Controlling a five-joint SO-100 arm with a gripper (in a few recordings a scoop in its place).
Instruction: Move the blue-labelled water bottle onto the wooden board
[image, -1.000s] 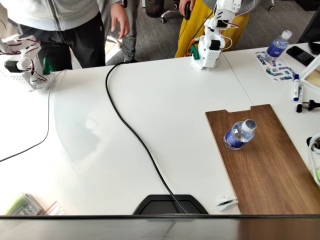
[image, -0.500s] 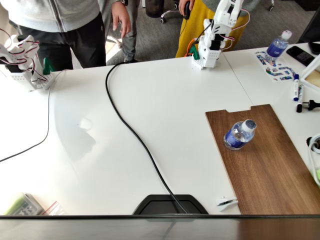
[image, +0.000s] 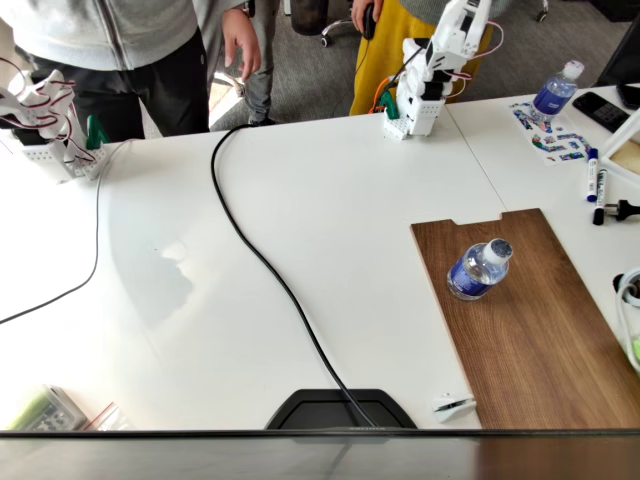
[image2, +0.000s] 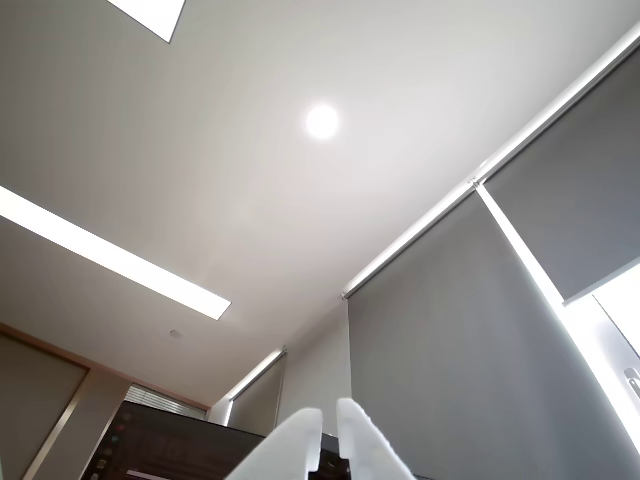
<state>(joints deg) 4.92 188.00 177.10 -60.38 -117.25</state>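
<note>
Standing on the wooden board (image: 530, 315), well away from the arm (image: 432, 70), the blue-labelled water bottle (image: 478, 269) sits near the notched end. Up at the ceiling points the pincer (image2: 329, 435), its white fingertips nearly together, nothing between them, their bases cut off.

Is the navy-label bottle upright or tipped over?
Upright: in the fixed view the bottle stands on the board, its greyish top facing the camera above the label band.
</note>
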